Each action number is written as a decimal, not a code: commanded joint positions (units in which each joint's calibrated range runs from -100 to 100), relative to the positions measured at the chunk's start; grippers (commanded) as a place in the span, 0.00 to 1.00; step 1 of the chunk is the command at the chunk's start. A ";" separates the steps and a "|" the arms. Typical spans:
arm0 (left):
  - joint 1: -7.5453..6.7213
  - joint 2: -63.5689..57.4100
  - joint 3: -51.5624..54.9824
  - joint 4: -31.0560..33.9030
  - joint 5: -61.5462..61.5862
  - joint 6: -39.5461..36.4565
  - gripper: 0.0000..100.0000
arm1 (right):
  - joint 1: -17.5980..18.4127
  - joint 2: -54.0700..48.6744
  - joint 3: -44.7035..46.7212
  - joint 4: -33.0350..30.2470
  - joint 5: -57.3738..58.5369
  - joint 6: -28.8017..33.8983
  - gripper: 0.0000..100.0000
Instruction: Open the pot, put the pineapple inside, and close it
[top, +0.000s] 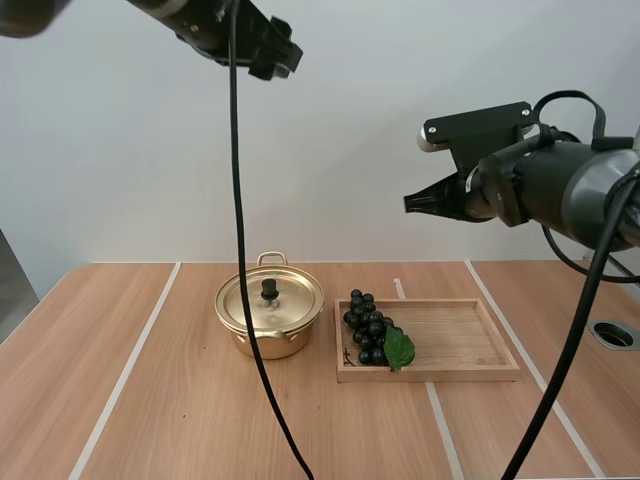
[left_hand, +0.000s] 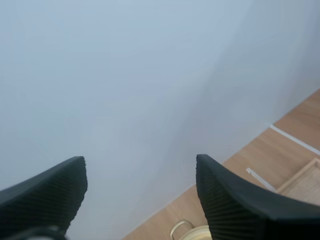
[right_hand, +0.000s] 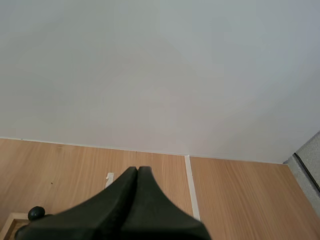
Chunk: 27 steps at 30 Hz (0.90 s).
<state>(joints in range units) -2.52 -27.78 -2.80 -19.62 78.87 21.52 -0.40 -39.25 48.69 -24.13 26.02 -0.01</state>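
Observation:
A gold pot (top: 268, 322) with its lid (top: 270, 300) on and a black knob stands on the table's middle. Right of it, a bunch of dark grapes (top: 368, 328) with a green leaf lies at the left end of a wooden tray (top: 470, 340). My left gripper (top: 280, 55) hangs high above the pot; in its wrist view the left gripper (left_hand: 140, 160) is open, with the pot's handle (left_hand: 181, 229) far below. My right gripper (top: 415, 203) hovers high over the tray and points left; in its wrist view the right gripper (right_hand: 137, 171) is shut on nothing, a grape (right_hand: 36, 213) beneath it.
White tape lines (top: 125, 370) run across the wooden table. A round metal-rimmed hole (top: 614, 334) sits at the table's right edge. Bare tabletop lies in front of the pot and to its left.

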 joint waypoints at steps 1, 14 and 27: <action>-0.09 -4.21 -1.78 2.09 0.46 -0.87 1.00 | -0.23 -3.93 3.45 -1.27 -7.13 -0.10 0.00; -0.09 -16.00 -1.94 11.32 3.83 -11.97 0.01 | -6.03 -22.85 12.44 3.32 -20.06 -0.01 0.00; -0.09 -33.26 8.36 11.32 4.01 -13.55 0.01 | -6.33 -28.95 13.68 5.12 -22.11 -0.36 0.00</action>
<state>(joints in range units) -2.52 -57.95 2.52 -8.17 83.29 8.50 -6.54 -67.67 62.30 -20.21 6.19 -0.01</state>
